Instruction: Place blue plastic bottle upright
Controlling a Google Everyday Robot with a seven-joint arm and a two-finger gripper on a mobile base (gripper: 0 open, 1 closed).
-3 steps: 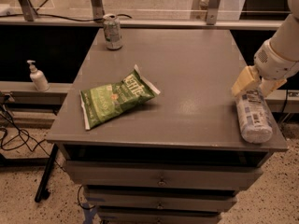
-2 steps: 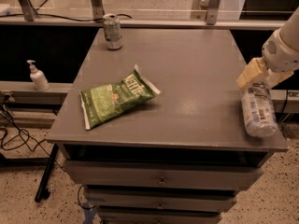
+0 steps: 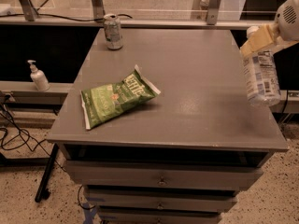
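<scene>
Where a low ledge runs along the far left, a white pump bottle stands upright, well apart from the tabletop. Dark cables trail on the floor below it.

Back left corner of tabletop: silver can, upright, near the rear edge.

Front left of centre: green bag lying flat, skewed, one end toward the front left corner, the other toward the middle. It touches neither can nor bottle.

Centre and right of tabletop bare grey. Drawers stacked under the front edge.

Right edge: bottle, clear bluish with white cap and blue-and-white label, held nearly upright, cap up and leaning slightly left, base down at the tabletop's right edge. Cannot tell whether the base touches the surface.

Upper right corner: claw, tan fingers clamped across the bottle's neck just under the cap, grasping it. White arm housing runs off the picture's edge.
</scene>
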